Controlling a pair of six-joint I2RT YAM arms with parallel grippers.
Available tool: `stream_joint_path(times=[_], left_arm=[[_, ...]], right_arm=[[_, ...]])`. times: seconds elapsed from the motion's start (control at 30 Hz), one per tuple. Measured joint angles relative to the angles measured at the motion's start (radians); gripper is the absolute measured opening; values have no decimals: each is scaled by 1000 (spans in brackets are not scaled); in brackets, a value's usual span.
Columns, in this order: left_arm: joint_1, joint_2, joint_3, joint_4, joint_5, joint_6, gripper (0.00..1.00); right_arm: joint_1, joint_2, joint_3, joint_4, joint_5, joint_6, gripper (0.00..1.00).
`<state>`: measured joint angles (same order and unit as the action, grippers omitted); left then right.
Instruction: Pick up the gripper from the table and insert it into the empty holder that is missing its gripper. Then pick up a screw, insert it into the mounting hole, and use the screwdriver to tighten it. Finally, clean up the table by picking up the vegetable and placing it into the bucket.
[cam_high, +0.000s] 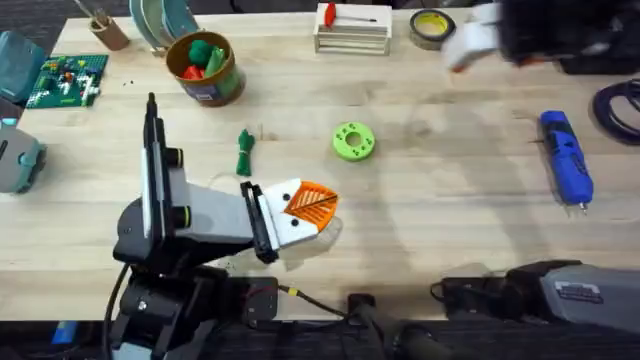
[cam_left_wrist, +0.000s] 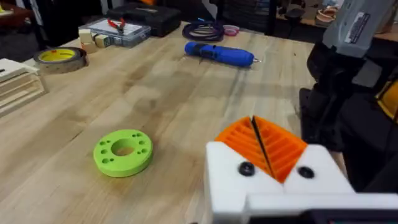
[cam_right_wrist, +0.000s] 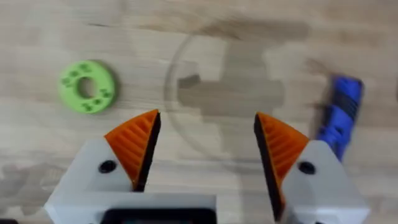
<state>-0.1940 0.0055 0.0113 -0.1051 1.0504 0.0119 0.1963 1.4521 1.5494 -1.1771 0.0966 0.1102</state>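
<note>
My left gripper (cam_high: 318, 205) hovers low over the table (cam_high: 440, 190) near its front edge. Its orange ribbed pads are pressed together (cam_left_wrist: 254, 121), shut with nothing between them. My right gripper (cam_right_wrist: 205, 118) hangs high above the table and is open, its two orange pads wide apart. In the overhead view it is a blurred white shape (cam_high: 470, 42). The blue screwdriver (cam_high: 567, 158) lies at the right. The dark green vegetable (cam_high: 245, 152) lies left of centre. The bucket (cam_high: 205, 68) stands at the back left. The loose gripper, the holder and the screw are out of view.
A bright green ring disc (cam_high: 353, 141) lies mid-table, just beyond my left gripper (cam_left_wrist: 123, 152). At the back stand a white rack with a red-handled tool (cam_high: 350, 25), a tape roll (cam_high: 432, 27) and a wooden cup (cam_high: 108, 30). A green brick plate (cam_high: 65, 80) sits far left.
</note>
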Motion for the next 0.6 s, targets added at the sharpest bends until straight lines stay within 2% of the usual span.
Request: stream_joint_path(times=[0.2, 0.3, 0.5, 0.6], left_arm=[[0, 0, 0, 0, 0, 0, 6], [0, 0, 0, 0, 0, 0, 6], [0, 0, 0, 0, 0, 0, 6], [0, 0, 0, 0, 0, 0, 6]], right_arm=[[-369, 0, 0, -49, -101, -53, 894], [-515, 0, 0, -44, -127, -64, 894], [-731, 1, 0, -55, -152, -70, 895], [-797, 9, 0, -41, -167, -71, 896]])
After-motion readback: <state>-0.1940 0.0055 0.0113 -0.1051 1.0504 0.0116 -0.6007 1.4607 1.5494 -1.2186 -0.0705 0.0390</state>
